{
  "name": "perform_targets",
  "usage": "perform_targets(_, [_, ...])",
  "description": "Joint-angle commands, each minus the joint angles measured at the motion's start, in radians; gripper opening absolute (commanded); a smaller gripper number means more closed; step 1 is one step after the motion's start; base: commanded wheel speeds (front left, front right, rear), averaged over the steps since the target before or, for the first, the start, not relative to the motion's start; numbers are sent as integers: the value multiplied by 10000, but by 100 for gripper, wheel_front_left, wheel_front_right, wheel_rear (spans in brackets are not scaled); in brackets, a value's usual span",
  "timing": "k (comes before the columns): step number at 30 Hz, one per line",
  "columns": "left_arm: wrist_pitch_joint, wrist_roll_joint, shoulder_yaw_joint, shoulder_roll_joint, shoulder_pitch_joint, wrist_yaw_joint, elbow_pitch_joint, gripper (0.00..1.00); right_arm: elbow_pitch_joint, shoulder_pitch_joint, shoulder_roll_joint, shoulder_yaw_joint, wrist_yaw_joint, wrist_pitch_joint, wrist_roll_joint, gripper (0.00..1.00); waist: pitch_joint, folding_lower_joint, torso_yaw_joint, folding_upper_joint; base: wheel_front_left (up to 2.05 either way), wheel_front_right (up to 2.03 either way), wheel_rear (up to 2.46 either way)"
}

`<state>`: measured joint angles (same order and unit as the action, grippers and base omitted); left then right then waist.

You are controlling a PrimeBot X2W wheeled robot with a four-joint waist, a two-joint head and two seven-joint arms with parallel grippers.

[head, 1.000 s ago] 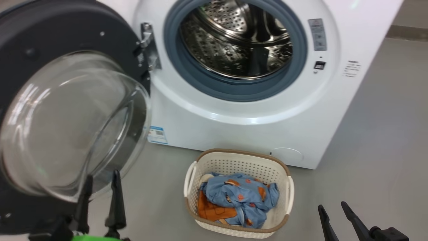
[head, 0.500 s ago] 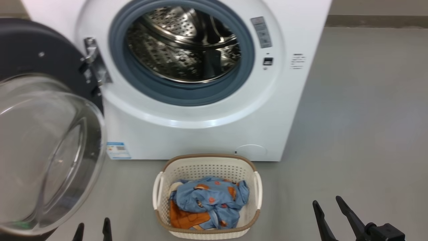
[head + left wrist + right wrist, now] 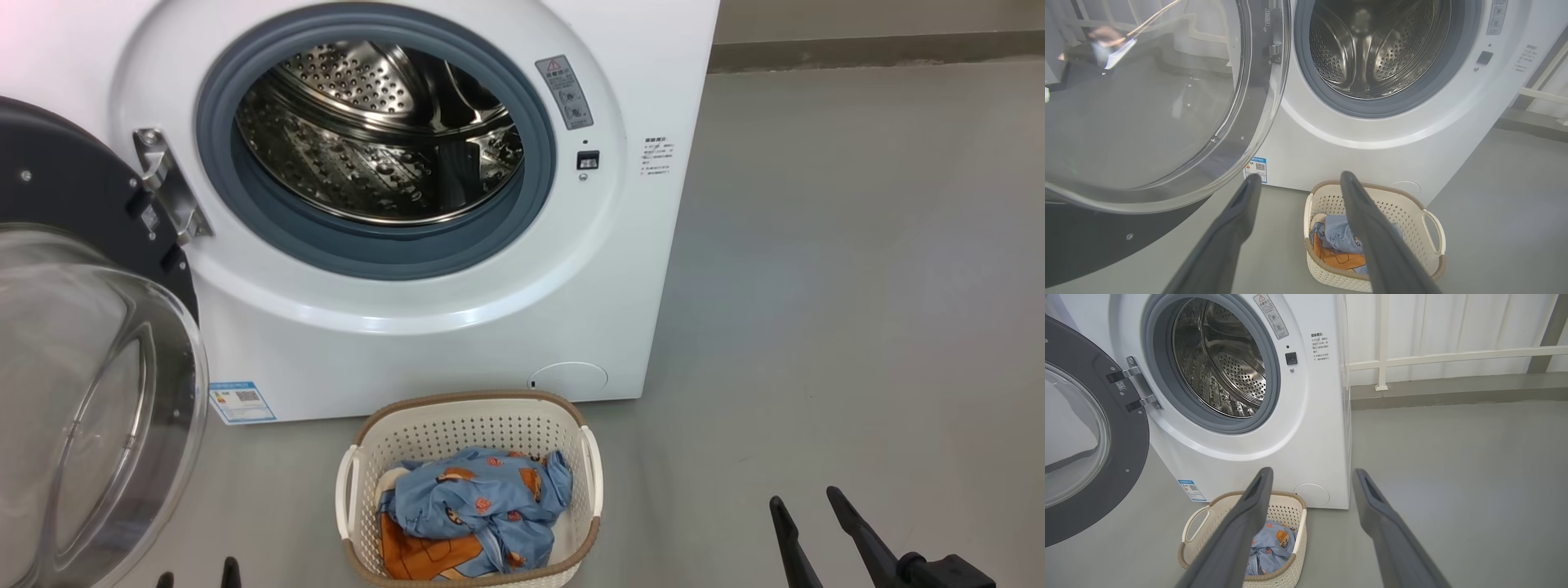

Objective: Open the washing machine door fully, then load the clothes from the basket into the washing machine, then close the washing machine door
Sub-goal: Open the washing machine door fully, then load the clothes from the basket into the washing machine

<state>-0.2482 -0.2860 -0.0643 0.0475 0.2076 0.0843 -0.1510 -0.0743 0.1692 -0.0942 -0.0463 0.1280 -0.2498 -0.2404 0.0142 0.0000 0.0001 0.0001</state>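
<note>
The washing machine (image 3: 457, 343) stands ahead with its steel drum (image 3: 375, 139) exposed. The washing machine door (image 3: 73, 392) is swung wide to the left, glass bowl bulging toward me and dark inner face (image 3: 57, 180) behind it. On the floor in front sits the basket (image 3: 469, 400) holding the clothes (image 3: 478, 498): blue printed fabric over an orange piece. My left gripper (image 3: 198, 573) is open at the bottom edge, below the door and left of the basket. My right gripper (image 3: 805, 498) is open over bare floor right of the basket. In the wrist views, left gripper (image 3: 1300, 177) and right gripper (image 3: 1311, 473) hold nothing.
Grey floor (image 3: 857, 286) stretches to the right of the machine. A white railing (image 3: 1453, 357) and a dark skirting strip (image 3: 1453, 394) run along the back wall. The open door (image 3: 1147, 122) takes up the space on the left, close to my left fingers.
The head camera has turned, sliding machine, door and basket leftward in the picture. My left gripper has dropped from in front of the door glass to the bottom edge. Both grippers stayed open.
</note>
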Motion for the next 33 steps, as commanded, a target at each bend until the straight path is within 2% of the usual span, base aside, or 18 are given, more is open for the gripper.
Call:
perform_targets(1, [-134,182,-471,43,-182,42,225,100,298,-130,-71,-162,27,-120,84,100,8,0,11,-1,0,0,0])
perform_targets(33, [-135,396,-515,28,-49,-10,292,100,293,-104,-1,221,27,-120,238,100,-23,0,42,-1,0,0,0])
